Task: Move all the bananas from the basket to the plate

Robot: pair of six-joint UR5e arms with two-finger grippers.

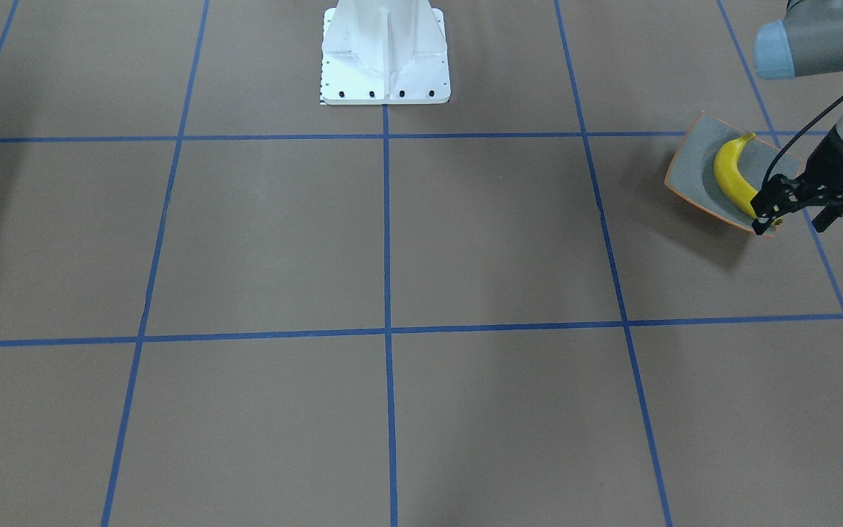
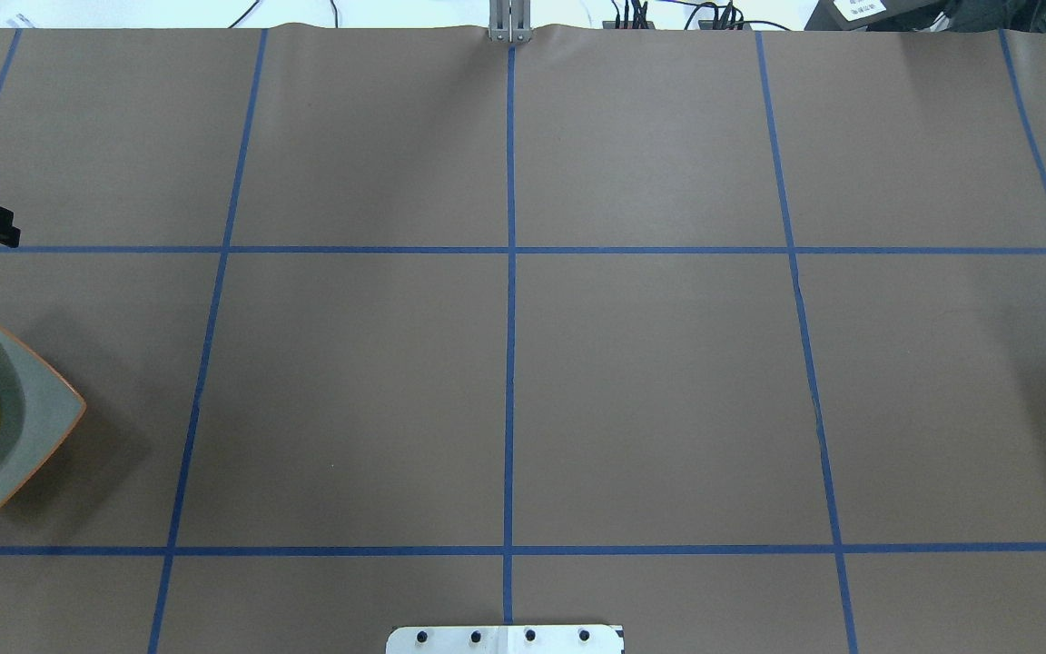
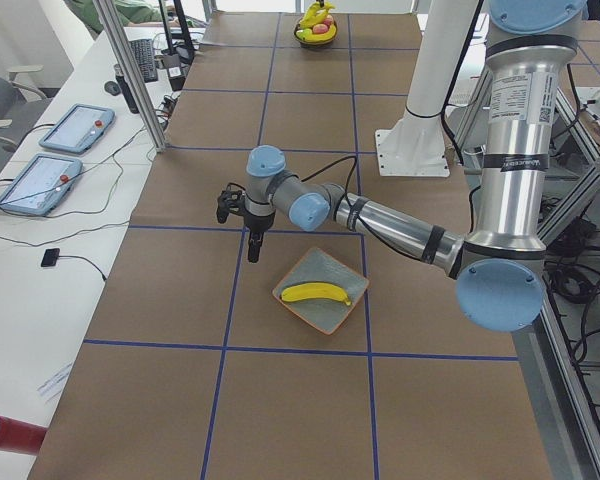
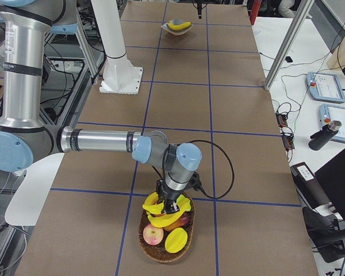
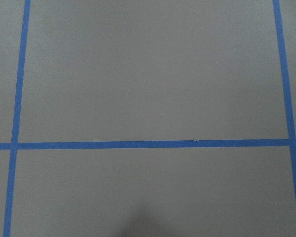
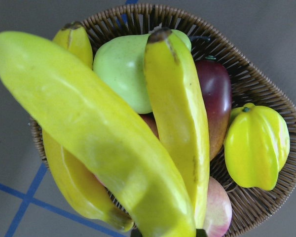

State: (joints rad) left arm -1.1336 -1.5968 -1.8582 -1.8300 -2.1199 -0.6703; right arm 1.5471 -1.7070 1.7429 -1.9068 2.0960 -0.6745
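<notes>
We found the left pincer (image 1: 793,219) spread wide and empty, near the plate (image 1: 691,165). The right pincer (image 4: 171,204) was above the bananas (image 6: 177,113) in the basket (image 6: 251,84); it was partly closed, on a banana.

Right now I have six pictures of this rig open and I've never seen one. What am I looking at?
This is a robot with two arms at a table covered in brown paper with blue tape lines. Two cameras look down on the table, one from behind the robot and one facing it. Two more look along it from either end, and one sits on each wrist.

The left gripper is open and empty. It hangs beside the grey plate, which holds one banana. Its wrist camera sees only bare table.

At the other end, the right gripper is above the bananas in the wicker basket, which also holds other fruit. It has gripped a banana.
</notes>
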